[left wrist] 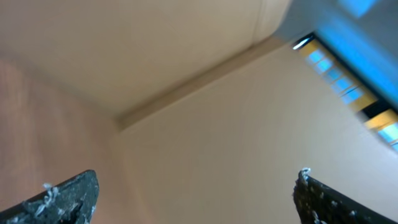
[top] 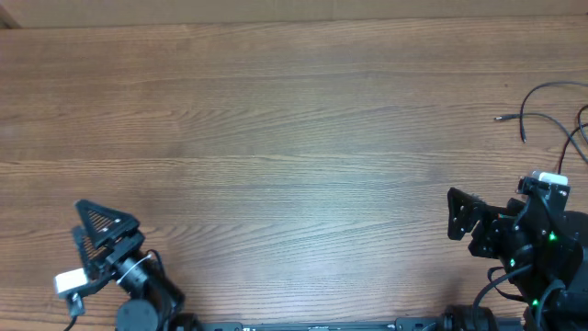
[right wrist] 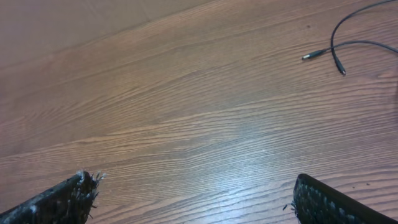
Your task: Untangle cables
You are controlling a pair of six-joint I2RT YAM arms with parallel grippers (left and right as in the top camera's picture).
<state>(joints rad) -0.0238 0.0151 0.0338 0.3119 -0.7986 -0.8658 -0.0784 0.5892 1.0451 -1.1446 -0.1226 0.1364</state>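
- Checking the right gripper (right wrist: 193, 194) first: its fingers (right wrist: 65, 200) were spread wide apart over bare wood, gripping nothing.
- Left gripper (left wrist: 196, 196) was the same deal, jaws wide apart and empty. Its wrist cam was blurry and only showed pale beige surfaces with some blue lights in one corner.
- From overhead, both grippers sat near the front edge of the table (top: 276, 138), one at each end.
- The cables (right wrist: 333, 38) lay at the far right edge, beyond the right arm and well apart from both grippers.
- Two loose strands ended in small plugs (right wrist: 313, 56) lying flat on the wood, near each other but apart.
- The strands ran out of frame on the right, so I couldn't tell how tangled they were.
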